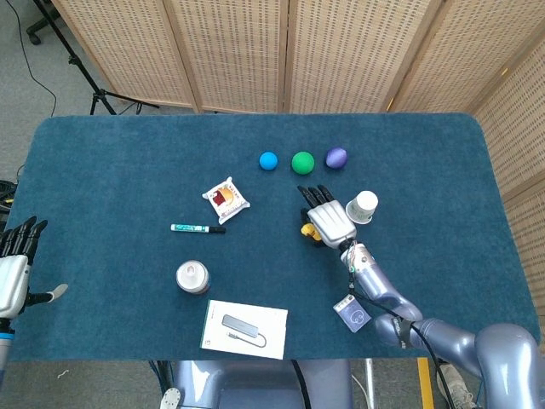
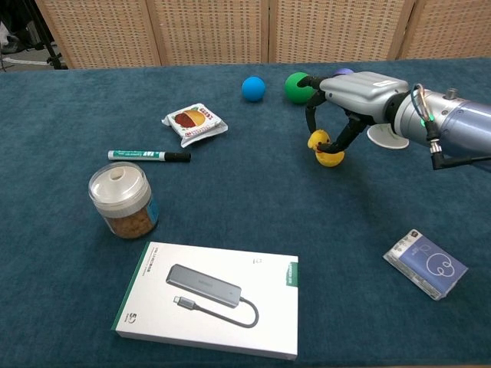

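A small round yellow ball (image 2: pixel 317 140) is pinched in the right hand (image 2: pixel 349 96), right over a yellow cup-shaped shell (image 2: pixel 331 159) on the fuzzy blue table (image 2: pixel 245 192). A white paper cup (image 1: pixel 363 206) lies just beside. The left hand (image 1: pixel 12 271) is open at the table's edge, fingers apart.

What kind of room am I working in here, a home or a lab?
Probably a lab or recording studio rather than a home. The blue felt-covered table holds unrelated test items, woven folding screens close off the background, and a black stand's legs and cable lie on the grey floor behind.
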### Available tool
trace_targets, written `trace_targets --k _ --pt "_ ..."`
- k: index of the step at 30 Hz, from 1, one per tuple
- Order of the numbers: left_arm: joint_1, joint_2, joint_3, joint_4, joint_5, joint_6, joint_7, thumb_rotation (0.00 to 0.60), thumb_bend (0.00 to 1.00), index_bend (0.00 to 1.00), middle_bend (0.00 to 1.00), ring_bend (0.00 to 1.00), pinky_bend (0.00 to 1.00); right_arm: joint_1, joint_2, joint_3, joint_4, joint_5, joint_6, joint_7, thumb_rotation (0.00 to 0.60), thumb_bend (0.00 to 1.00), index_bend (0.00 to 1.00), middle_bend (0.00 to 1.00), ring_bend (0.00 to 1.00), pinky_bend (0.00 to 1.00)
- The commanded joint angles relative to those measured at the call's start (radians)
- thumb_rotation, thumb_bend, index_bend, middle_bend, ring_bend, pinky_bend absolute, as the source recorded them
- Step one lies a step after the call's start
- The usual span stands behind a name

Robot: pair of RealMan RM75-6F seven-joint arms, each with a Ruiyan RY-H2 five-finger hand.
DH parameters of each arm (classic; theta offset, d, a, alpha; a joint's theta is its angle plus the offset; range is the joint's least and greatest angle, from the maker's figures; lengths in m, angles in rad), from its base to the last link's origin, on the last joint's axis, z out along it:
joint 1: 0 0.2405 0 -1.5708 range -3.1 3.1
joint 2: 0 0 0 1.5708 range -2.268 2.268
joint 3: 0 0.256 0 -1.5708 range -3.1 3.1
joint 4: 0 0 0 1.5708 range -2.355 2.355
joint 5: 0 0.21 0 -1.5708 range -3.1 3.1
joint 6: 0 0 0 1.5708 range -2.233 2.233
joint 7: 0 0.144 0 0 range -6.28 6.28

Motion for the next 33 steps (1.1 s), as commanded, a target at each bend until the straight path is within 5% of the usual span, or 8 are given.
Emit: trace_targets --k 1,21,33 --pt "0.000 0.000 0.001 0.000 0.000 0.000 0.000 0.600 0.00 0.00 0.00 0.00 0.00 0.000 -0.002 -0.003 0.008 0.004 -0.002 -0.007 0.600 0.36 0.52 0.00 0.00 0.00" --pt "0.000 -0.002 0.000 -0.002 -0.005 0.002 0.004 0.600 0.00 0.00 0.00 0.00 0.00 -0.002 -0.010 -0.012 0.018 0.019 -0.006 -0.021 0.600 0.36 0.51 0.00 0.00 0.00" --pt "0.001 0.002 0.001 -0.002 -0.002 0.003 -0.002 0.600 0.00 0.00 0.00 0.00 0.00 -0.005 0.008 -0.014 -0.013 0.044 -0.009 -0.075 0.600 0.35 0.33 0.00 0.00 0.00"
